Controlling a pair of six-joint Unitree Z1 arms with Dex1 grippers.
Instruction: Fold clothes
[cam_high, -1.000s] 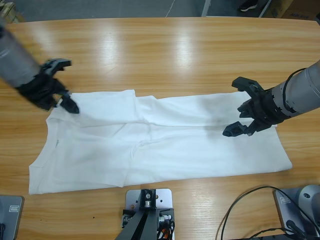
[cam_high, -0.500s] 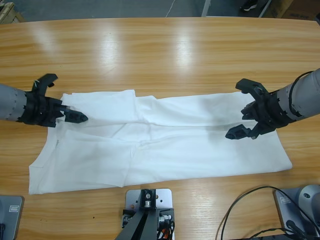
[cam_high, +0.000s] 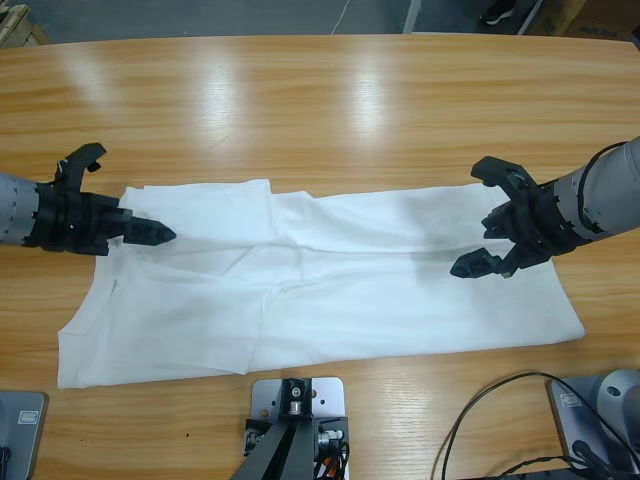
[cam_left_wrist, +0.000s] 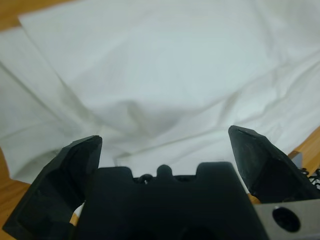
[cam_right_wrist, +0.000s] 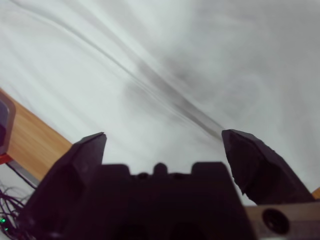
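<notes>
The T-shirt (cam_high: 320, 280) lies spread flat along the near side of the wooden table (cam_high: 330, 110), partly folded, with some wrinkles. The left gripper (cam_high: 115, 195) has its jaws spread wide at the shirt's upper corner on one end. The right gripper (cam_high: 490, 220) is wide open too, just over the cloth at the other end. Neither one holds anything. If a jaw pinches only the top layer, the fold could come out crooked. If one arm lifts before the other, the shirt could slide or bunch up.

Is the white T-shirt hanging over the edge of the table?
No, in the high view the whole T-shirt lies flat on the wooden table, with bare wood visible around it.
</notes>
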